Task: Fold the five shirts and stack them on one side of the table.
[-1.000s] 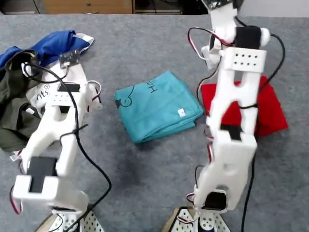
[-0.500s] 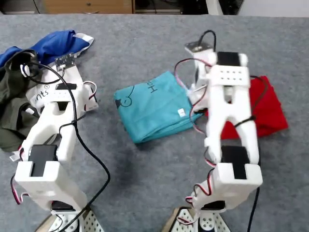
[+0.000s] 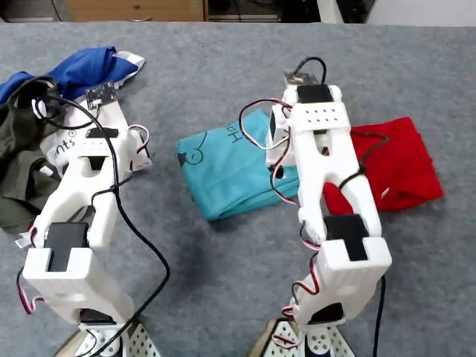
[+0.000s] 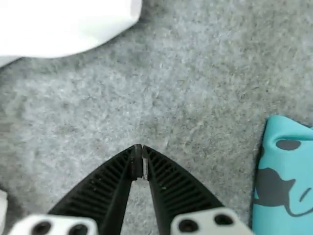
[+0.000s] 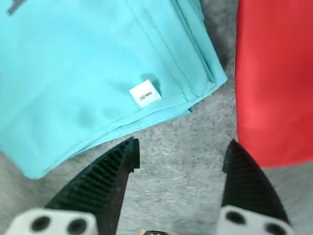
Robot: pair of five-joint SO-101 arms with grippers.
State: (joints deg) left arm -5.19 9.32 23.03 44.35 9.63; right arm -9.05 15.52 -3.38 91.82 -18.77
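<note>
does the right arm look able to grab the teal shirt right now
Probably yes: the right gripper hangs open right by the teal shirt corner, beside the red shirt, with nothing between them.

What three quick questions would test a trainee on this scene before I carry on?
1. True or false: the right claw is open above the gap between two folded shirts.
2. Which folded shirt lies beside the teal shirt? A. the red shirt B. a yellow shirt C. a black shirt
3. Fill in: the left claw is ____, with nothing in it.
Key: 1 true; 2 A; 3 shut.
</note>
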